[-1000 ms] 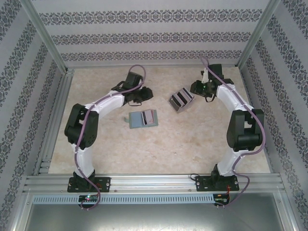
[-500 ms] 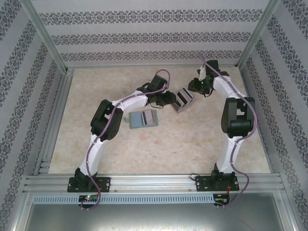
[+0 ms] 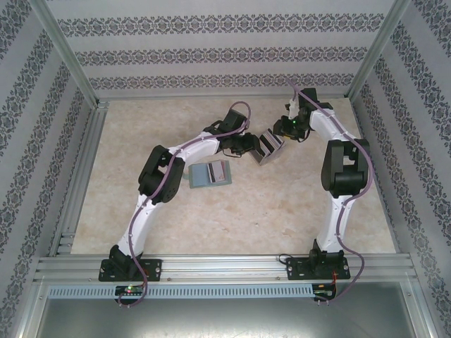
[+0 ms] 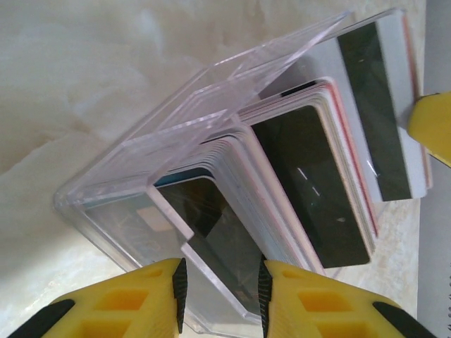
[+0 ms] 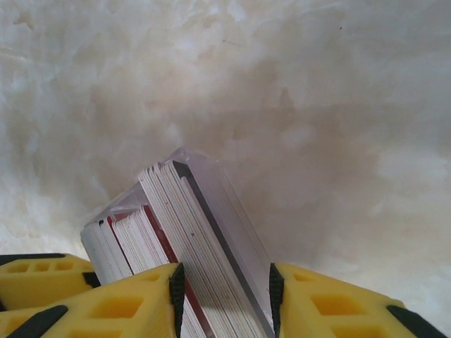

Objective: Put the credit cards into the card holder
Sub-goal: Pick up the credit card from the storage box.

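Observation:
The credit cards [image 4: 310,183] stand in rows in a clear plastic stand [image 3: 268,146] at the back middle of the table; several show dark faces. Their white and red edges [image 5: 190,232] lean on the stand's back wall. The pale green card holder [image 3: 210,174] lies open and flat, left of and nearer than the stand, and no gripper touches it. My left gripper [image 4: 222,282] is partly open, astride the stand's front lip and a dark card. My right gripper [image 5: 225,292] is partly open over the rear stack and back wall. Across the stand, the left gripper [image 3: 248,144] faces the right gripper [image 3: 285,129].
Patterned walls and metal rails [image 3: 77,176] enclose the marbled table [image 3: 268,211]. One yellow finger of the right gripper [image 4: 431,123] shows beyond the rear cards. There is free tabletop in front of the card holder and to the far left.
My left arm has swung right from the back left to the stand's front side. The right gripper has edged left onto the stand's rear. Stand and card holder have stayed put.

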You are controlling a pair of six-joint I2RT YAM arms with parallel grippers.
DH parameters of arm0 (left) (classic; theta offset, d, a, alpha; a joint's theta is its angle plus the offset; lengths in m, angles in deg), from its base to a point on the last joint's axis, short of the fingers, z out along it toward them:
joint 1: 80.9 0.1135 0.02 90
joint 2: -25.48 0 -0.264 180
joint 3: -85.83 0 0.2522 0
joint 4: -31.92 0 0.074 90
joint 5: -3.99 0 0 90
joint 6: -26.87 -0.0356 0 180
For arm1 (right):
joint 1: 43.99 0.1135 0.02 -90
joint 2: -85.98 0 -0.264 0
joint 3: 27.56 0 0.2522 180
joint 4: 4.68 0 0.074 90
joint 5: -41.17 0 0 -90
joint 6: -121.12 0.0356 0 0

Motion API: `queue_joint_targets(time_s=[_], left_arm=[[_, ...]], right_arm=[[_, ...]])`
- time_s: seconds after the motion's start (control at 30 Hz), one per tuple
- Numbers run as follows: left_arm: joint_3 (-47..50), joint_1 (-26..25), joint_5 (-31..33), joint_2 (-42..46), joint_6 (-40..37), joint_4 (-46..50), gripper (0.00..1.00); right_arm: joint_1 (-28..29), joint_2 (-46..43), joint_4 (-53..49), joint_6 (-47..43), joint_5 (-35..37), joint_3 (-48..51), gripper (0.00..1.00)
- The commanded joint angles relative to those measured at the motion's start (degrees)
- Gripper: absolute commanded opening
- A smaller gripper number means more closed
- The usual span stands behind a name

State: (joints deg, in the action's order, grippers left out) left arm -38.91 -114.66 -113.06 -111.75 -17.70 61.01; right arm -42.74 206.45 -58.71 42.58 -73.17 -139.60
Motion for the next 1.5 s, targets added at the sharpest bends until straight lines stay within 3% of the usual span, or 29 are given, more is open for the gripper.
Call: queue_joint_targets(time_s=[0.0,1.47], left_arm=[[-1.88,-0.44,-0.75,-1.46,0.74,2.20,0.35],[-1.97,-0.43,-0.45,-2.08,0.54,2.95,0.36]], right_arm=[[1.31,1.18,-2.54,-2.08,-1.79,-2.36,0.40],[3.30,-2.54,-5.41,-3.29,0.61,-3.85,0.39]])
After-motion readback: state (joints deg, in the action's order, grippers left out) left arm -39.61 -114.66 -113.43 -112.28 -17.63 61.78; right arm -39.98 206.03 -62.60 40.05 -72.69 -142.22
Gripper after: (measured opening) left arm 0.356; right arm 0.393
